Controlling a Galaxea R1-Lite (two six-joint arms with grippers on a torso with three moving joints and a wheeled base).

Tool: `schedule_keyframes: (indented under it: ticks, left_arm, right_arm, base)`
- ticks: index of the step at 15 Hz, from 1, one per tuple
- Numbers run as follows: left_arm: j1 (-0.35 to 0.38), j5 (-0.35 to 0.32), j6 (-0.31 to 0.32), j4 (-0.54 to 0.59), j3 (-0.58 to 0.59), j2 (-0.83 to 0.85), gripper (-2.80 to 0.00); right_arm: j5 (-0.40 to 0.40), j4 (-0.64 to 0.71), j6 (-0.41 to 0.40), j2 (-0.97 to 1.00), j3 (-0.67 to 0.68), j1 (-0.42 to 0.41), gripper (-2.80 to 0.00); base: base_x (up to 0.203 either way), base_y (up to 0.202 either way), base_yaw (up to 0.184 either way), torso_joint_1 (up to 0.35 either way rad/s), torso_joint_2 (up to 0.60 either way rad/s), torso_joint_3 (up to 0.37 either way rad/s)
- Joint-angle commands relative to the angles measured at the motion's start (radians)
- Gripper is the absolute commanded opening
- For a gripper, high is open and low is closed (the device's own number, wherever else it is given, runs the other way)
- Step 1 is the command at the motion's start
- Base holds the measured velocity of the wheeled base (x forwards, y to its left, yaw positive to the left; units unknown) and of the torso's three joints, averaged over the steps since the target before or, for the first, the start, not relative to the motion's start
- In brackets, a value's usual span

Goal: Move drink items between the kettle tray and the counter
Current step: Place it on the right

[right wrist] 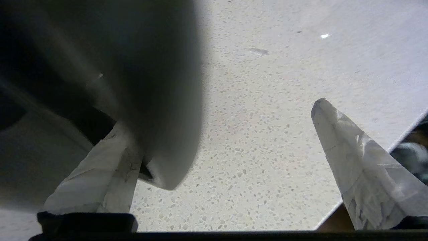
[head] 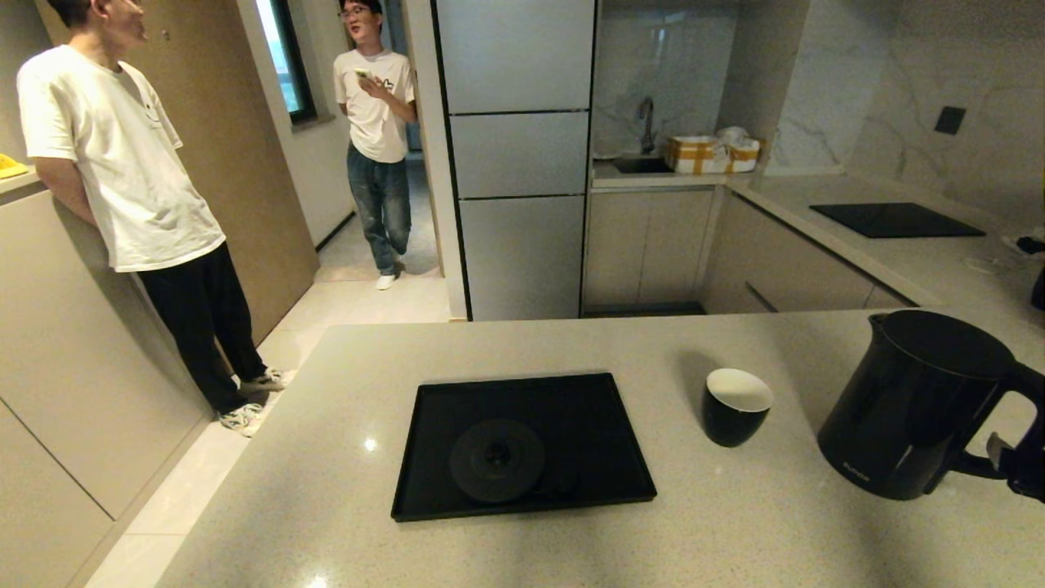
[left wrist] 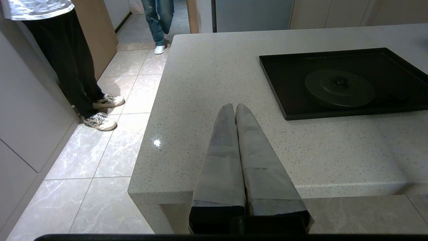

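The tall black kettle stands on the speckled counter at the far right, its loop handle towards my right gripper. In the right wrist view that gripper is open; the kettle's dark handle lies against one finger, and the other finger is well clear. The small black cup, white inside, stands on the counter between kettle and tray. The black kettle tray holds only its round base disc. My left gripper is shut and empty over the counter's near left corner.
Two people stand on the floor beyond the counter's left side. A black cooktop panel lies on the back right counter. The counter edge drops to the tiled floor beside my left gripper.
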Motion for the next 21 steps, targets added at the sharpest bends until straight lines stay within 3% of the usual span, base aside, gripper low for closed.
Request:
schedule_keyframes:
  ticks: [1, 8, 19, 21]
  left_arm:
    - [0.000, 0.000, 0.000, 0.000, 0.000, 0.000, -2.80]
    - [0.000, 0.000, 0.000, 0.000, 0.000, 0.000, -2.80]
    - [0.000, 0.000, 0.000, 0.000, 0.000, 0.000, -2.80]
    - [0.000, 0.000, 0.000, 0.000, 0.000, 0.000, -2.80]
  right_arm:
    - [-0.062, -0.008, -0.021, -0.001, 0.004, 0.047, 0.00]
    - [-0.267, -0.008, -0.024, -0.027, 0.048, 0.316, 0.00]
    - [-0.405, -0.008, -0.004, -0.004, 0.071, 0.390, 0.00]
    - [-0.491, -0.008, -0.009, 0.009, 0.072, 0.454, 0.00]
  base:
    - [0.000, 0.000, 0.000, 0.000, 0.00, 0.000]
    - [0.000, 0.000, 0.000, 0.000, 0.00, 0.000]
    - [0.000, 0.000, 0.000, 0.000, 0.00, 0.000]
    - [0.000, 0.000, 0.000, 0.000, 0.00, 0.000]
